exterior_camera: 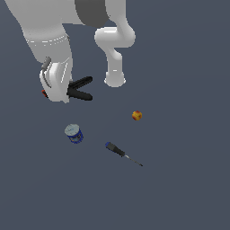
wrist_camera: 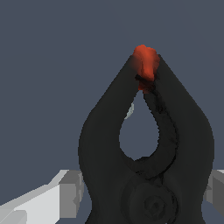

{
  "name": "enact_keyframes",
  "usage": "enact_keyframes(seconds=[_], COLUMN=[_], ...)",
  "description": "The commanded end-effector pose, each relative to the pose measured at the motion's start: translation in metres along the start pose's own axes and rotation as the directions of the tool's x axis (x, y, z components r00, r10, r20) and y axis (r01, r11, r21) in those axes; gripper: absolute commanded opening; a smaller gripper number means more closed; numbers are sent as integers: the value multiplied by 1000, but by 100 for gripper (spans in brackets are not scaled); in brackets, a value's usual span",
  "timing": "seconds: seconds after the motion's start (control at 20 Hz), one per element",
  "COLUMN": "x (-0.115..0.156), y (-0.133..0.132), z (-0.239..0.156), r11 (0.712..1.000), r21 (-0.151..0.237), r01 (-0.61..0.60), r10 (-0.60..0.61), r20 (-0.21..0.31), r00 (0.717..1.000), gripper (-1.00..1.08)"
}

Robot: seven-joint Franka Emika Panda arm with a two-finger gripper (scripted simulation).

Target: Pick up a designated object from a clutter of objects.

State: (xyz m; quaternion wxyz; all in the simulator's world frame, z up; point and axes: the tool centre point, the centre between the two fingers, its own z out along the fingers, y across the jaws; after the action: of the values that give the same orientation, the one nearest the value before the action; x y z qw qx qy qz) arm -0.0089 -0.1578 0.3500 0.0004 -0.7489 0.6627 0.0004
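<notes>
The black spring clamp (exterior_camera: 80, 88) lies with its long axis across the exterior view: its two handles splay toward that view's right, and its red jaw tips (exterior_camera: 44, 93) point toward the left. The gripper (exterior_camera: 56, 90) covers its middle. In the wrist view the clamp (wrist_camera: 146, 148) fills the picture between the pale fingers (wrist_camera: 43, 201), which stand at its two sides and seem to grip it. Only the exterior view clearly shows the blue can (exterior_camera: 74, 134), the screwdriver (exterior_camera: 122, 153) and the small ball (exterior_camera: 137, 116), all well apart on the plain dark grey floor (exterior_camera: 188, 193).
</notes>
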Motion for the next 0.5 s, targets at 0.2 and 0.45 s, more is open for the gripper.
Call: enact_keyframes(seconds=[0.2, 0.45], x=[32, 45], y=[3, 3], z=[-43, -61], r11=[1000, 1000], r21=[0, 0], r01=[3, 4], r10=[-3, -4], r20=[-1, -1], r00=[1000, 1000], gripper=[-100, -100])
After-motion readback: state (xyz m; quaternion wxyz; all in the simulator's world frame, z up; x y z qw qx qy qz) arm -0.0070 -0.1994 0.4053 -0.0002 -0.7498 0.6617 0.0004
